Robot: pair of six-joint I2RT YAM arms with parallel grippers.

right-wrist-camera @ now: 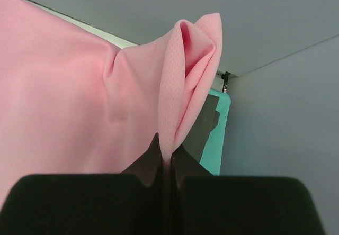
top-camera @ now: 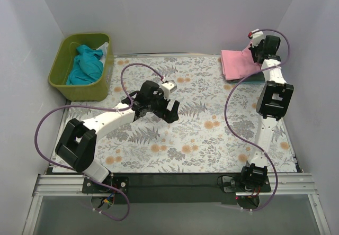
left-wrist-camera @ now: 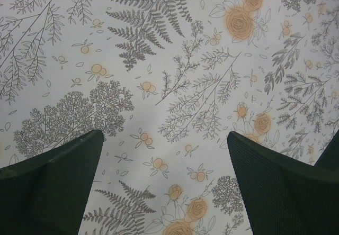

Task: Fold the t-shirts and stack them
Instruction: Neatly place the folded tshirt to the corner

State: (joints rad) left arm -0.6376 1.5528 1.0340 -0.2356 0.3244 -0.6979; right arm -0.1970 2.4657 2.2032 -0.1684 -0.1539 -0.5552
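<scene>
Pink folded cotton t-shirt (top-camera: 237, 64) sits at the bench's far-right corner, near the right wall. A teal fabric edge (right-wrist-camera: 221, 134) shows beneath it. Right gripper (right-wrist-camera: 165, 158) is clamped fully closed on a raised pink fold. Crumpled teal t-shirt (top-camera: 85, 65) lies in the olive-green plastic tub (top-camera: 79, 91) at the far-left corner. Left gripper (left-wrist-camera: 164, 139) is spread wide and holds nothing, above the floral-printed cloth (left-wrist-camera: 175, 60) mid-bench.

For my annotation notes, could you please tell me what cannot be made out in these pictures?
- Top view: right claw hidden by its own wrist above the pink t-shirt.
- Top view: count of teal t-shirts, bunched in the tub.
- Right wrist view: stack beneath it, covered; only a dark green and a teal edge show.
</scene>
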